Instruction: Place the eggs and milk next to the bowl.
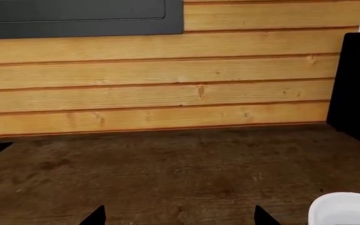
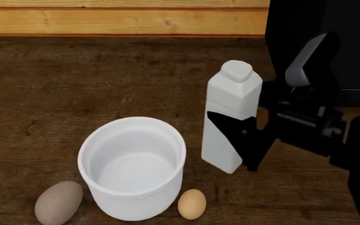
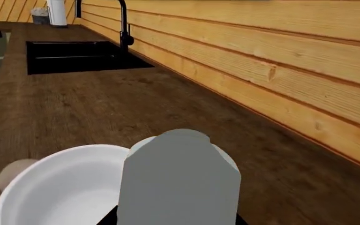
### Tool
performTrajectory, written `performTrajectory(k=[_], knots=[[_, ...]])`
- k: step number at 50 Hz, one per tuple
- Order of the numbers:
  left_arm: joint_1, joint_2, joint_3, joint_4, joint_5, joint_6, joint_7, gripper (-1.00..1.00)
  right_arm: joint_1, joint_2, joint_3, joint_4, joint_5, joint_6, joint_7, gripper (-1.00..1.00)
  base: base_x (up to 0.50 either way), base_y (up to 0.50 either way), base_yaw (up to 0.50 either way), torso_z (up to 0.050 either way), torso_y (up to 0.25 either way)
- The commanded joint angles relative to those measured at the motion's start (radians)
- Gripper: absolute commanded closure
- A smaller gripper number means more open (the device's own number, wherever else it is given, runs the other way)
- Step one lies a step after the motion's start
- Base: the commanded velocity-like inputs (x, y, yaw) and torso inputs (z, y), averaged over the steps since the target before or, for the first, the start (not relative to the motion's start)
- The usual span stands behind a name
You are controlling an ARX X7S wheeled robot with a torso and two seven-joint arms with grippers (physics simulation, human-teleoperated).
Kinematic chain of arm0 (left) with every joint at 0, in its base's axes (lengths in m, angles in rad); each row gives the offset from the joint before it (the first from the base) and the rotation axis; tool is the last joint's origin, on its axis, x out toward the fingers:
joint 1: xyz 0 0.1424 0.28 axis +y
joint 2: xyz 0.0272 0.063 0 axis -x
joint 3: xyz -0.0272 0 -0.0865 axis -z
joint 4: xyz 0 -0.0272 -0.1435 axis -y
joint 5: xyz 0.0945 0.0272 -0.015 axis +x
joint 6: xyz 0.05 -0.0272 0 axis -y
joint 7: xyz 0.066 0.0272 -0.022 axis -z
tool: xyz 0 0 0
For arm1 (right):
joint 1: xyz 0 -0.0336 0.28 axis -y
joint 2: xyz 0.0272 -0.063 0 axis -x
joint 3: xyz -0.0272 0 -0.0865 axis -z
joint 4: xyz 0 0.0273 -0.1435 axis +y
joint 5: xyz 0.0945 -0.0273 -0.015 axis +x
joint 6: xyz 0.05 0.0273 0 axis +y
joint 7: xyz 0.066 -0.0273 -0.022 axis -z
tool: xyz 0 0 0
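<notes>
A: Where does the milk carton (image 2: 230, 117) stand relative to the white bowl (image 2: 131, 168)?

B: It stands upright on the dark wooden counter (image 2: 73, 84), just beside the bowl, on the side toward the black appliance (image 2: 318, 28). The round cap is on top.

A: And the right gripper (image 2: 239, 136)?

B: Its black fingers (image 2: 227, 129) are around the lower half of the carton, one finger lying across the front face. The jaws are closed on the carton. In the right wrist view the carton (image 3: 178, 180) fills the near field, with the bowl (image 3: 61, 187) behind it to the left.

A: The eggs?

B: The larger speckled egg (image 2: 58, 202) lies near the bowl, on the side away from the carton. The smaller orange-tan egg (image 2: 192, 204) lies just beside the bowl's base, on the carton side. Both rest on the counter.

A: What about the left gripper (image 1: 180, 216)?

B: Only two dark fingertips (image 1: 95, 216) show in the left wrist view, set wide apart with nothing between them, so the jaws are open. A piece of the bowl (image 1: 346, 208) shows beside them. Beyond the bowl, the wood-plank wall (image 1: 167, 79) rises from the counter.
</notes>
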Motion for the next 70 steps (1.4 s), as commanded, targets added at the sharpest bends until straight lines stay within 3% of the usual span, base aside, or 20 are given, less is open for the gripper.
performTrajectory(k=[1,36,70], knots=[[0.017,0.014,-0.033,-0.005,0.014,0.001,0.029,-1.0,0.008,-0.044,0.025,0.035,-0.029,-0.039,-0.057,1.0,0.0,0.0,0.0,0.0,0.0],[0.011,0.007,-0.022,-0.013,0.02,-0.004,0.026,-1.0,0.041,-0.158,0.007,0.349,-0.077,-0.213,-0.169,1.0,0.0,0.0,0.0,0.0,0.001],[-0.015,-0.005,-0.003,-0.014,0.014,-0.016,0.017,-1.0,0.022,-0.186,0.014,0.449,-0.08,-0.278,-0.188,1.0,0.0,0.0,0.0,0.0,0.0]])
